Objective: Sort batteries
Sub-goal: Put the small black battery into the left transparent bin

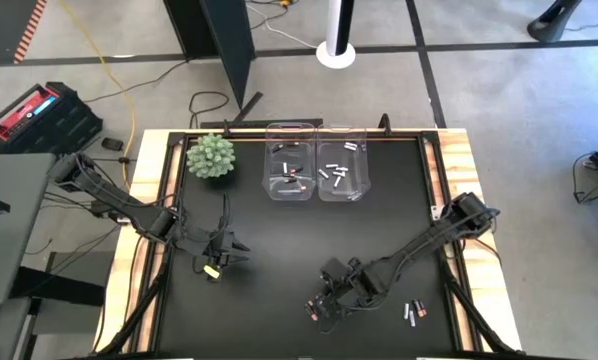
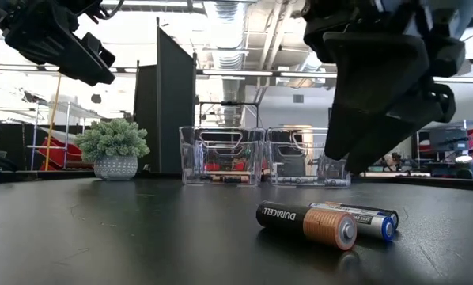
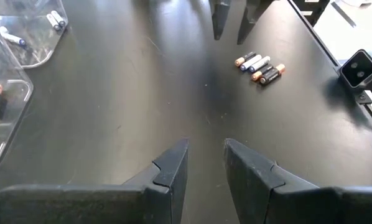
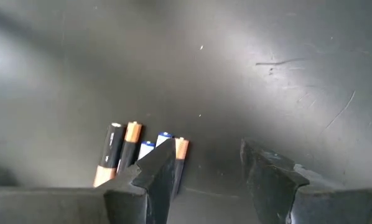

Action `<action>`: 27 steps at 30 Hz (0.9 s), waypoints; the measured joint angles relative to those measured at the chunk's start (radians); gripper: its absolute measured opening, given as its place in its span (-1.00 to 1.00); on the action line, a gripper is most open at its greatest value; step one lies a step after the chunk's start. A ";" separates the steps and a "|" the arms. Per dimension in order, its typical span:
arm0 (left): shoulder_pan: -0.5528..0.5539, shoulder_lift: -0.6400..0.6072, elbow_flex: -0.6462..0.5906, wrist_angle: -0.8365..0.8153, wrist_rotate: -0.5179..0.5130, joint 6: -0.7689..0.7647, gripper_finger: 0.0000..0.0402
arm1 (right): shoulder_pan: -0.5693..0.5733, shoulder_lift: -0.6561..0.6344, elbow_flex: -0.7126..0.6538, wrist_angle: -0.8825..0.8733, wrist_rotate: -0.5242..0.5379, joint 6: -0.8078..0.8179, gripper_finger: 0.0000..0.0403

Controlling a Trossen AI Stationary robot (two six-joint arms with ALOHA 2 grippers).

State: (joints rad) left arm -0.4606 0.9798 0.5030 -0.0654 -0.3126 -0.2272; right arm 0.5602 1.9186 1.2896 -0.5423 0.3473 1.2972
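Observation:
Several loose batteries [image 1: 414, 312] lie side by side on the black table near its near right corner; some are dark with copper ends, others white with blue ends [image 3: 259, 65]. Two of them fill the low view's foreground [image 2: 308, 223]. My right gripper [image 4: 208, 146] hangs open above the table, left of this group [image 4: 139, 155], and touches nothing. My left gripper [image 3: 206, 144] stays open and empty over the table's left half [image 1: 214, 266]. Two clear bins stand at the far edge: the left one [image 1: 291, 160] holds dark cells, the right one [image 1: 341, 165] white ones.
A small potted plant [image 1: 211, 157] stands left of the bins at the far edge. A raised black frame [image 1: 457, 150] borders the black table top. Bare table lies between the two grippers and the bins.

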 joint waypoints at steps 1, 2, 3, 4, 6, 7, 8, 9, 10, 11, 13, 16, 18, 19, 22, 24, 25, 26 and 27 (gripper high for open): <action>0.000 0.000 0.000 0.000 0.000 0.000 -0.51 | -0.005 0.000 0.000 0.000 0.000 0.000 0.00; 0.000 0.000 0.000 0.000 0.000 0.000 -0.51 | -0.009 0.000 0.000 0.001 0.000 0.001 0.00; 0.000 0.000 0.000 0.000 0.000 0.000 -0.51 | -0.015 0.000 0.000 0.001 0.000 0.001 0.00; 0.000 0.000 0.000 0.000 0.000 0.000 -0.51 | -0.018 0.000 0.000 0.003 0.000 0.001 0.00; 0.000 0.000 0.000 0.000 0.000 -0.001 -0.51 | -0.024 0.000 0.000 0.007 0.000 0.003 0.00; 0.000 0.000 0.000 0.000 0.000 -0.001 -0.51 | -0.028 0.000 0.000 0.007 0.000 0.003 0.00; 0.000 0.000 0.000 0.000 0.000 -0.001 -0.51 | -0.029 0.000 0.000 0.007 0.000 0.003 0.00; 0.000 0.000 0.000 0.000 0.000 -0.001 -0.51 | -0.030 0.000 0.000 0.007 0.001 0.003 0.00; 0.000 0.000 0.000 0.000 0.000 -0.001 -0.51 | -0.030 0.000 0.000 0.007 0.001 0.004 0.00; 0.000 0.000 0.000 0.000 0.000 -0.001 -0.51 | -0.030 0.000 0.000 0.008 0.001 0.004 0.00; 0.000 0.000 0.000 0.000 0.000 -0.001 -0.51 | -0.030 0.000 0.000 0.009 0.000 0.004 0.00; 0.000 0.000 0.000 0.000 0.000 -0.001 -0.51 | -0.030 0.000 0.000 0.021 0.000 0.004 0.00; 0.000 0.000 0.000 0.000 0.000 -0.001 -0.51 | -0.030 0.000 0.000 0.025 0.000 0.004 0.00; 0.000 0.000 0.000 0.000 0.000 -0.001 -0.51 | -0.030 0.000 0.000 0.026 0.001 0.004 0.00; 0.000 0.000 0.000 0.000 0.000 -0.001 -0.51 | -0.030 0.000 0.000 0.027 0.001 0.004 0.00; 0.000 0.000 0.000 0.000 0.000 -0.001 -0.51 | -0.030 0.000 0.000 0.028 0.001 0.005 0.00; 0.000 0.000 0.000 0.000 0.000 -0.001 -0.51 | -0.030 0.000 0.000 0.031 0.000 0.008 0.00; 0.000 0.000 0.000 0.000 0.000 -0.001 -0.51 | -0.030 0.000 0.000 0.038 -0.001 0.017 0.00; 0.000 0.000 0.000 0.000 0.000 -0.001 -0.51 | -0.030 0.000 0.000 0.045 -0.005 0.025 0.00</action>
State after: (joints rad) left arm -0.4606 0.9798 0.5030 -0.0658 -0.3126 -0.2279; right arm 0.5301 1.9186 1.2896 -0.4974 0.3425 1.3227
